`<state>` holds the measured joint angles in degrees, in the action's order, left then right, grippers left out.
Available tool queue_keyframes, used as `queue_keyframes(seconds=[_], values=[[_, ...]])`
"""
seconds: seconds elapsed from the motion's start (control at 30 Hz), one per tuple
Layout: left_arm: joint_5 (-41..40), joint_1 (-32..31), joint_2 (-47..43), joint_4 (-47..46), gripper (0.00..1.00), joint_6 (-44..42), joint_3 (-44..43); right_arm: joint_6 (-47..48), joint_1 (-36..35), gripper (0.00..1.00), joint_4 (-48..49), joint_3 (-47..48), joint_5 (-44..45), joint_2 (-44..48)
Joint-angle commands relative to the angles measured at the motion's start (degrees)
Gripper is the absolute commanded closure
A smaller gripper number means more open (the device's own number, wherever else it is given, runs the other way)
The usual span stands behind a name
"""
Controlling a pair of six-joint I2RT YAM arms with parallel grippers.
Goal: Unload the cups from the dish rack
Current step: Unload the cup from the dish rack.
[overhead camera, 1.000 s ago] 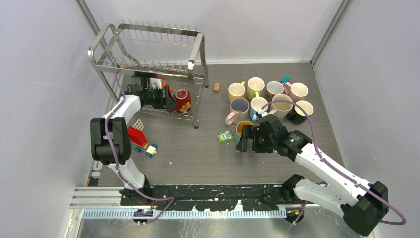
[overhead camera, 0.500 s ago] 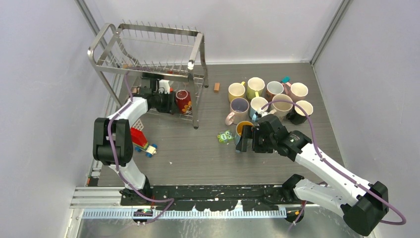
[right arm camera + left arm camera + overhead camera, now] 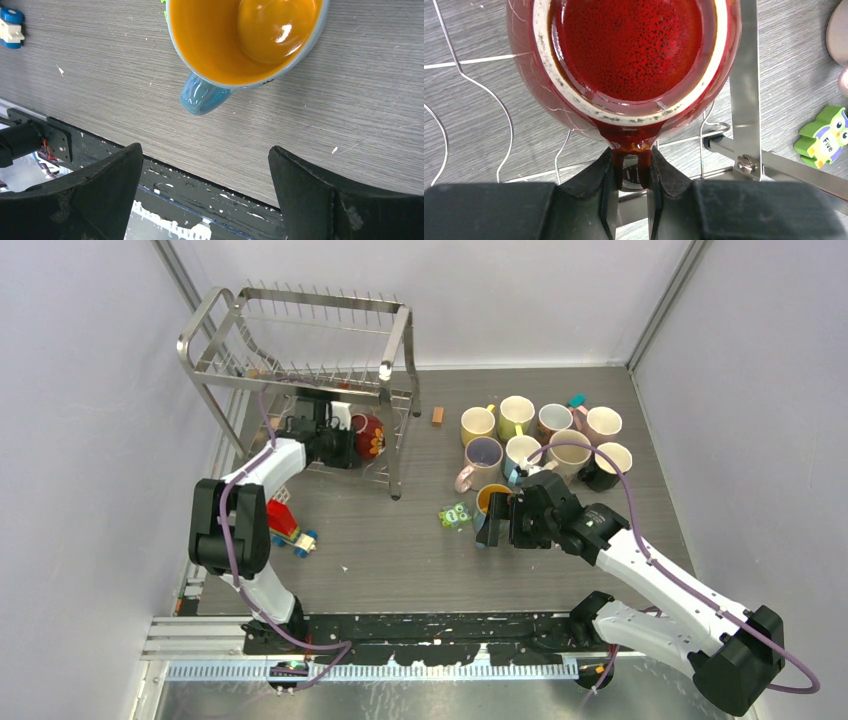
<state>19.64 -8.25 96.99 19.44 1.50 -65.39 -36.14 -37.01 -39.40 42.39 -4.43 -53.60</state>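
From above, we see the left gripper inside the lower tier of the dish rack, at the red mug. The other cups stand grouped on the table to the right, where the right gripper hovers beside a blue mug. In the left wrist view, our jaws pinch the red mug's handle, and the mug apparently lies on its side on the rack wires. In the right wrist view, the jaws are spread wide and the blue mug stands just beyond them, untouched.
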Motion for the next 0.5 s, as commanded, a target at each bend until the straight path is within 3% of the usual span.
queue_keyframes(seconds=[0.0,0.3,0.47], values=[[-2.9,-0.9,-3.7,-2.7,1.0,2.2,1.6,0.1,0.1,0.0,2.0,-0.5,-0.2,1.4],[-10.5,-2.0,-14.3,-12.7,1.0,10.2,9.5,-0.4,0.1,0.0,2.7,-0.6,-0.5,0.7],[-14.3,-2.4,-18.6,-13.8,1.0,10.5,11.5,-0.6,0.1,0.0,3.3,-0.8,-0.6,0.5]])
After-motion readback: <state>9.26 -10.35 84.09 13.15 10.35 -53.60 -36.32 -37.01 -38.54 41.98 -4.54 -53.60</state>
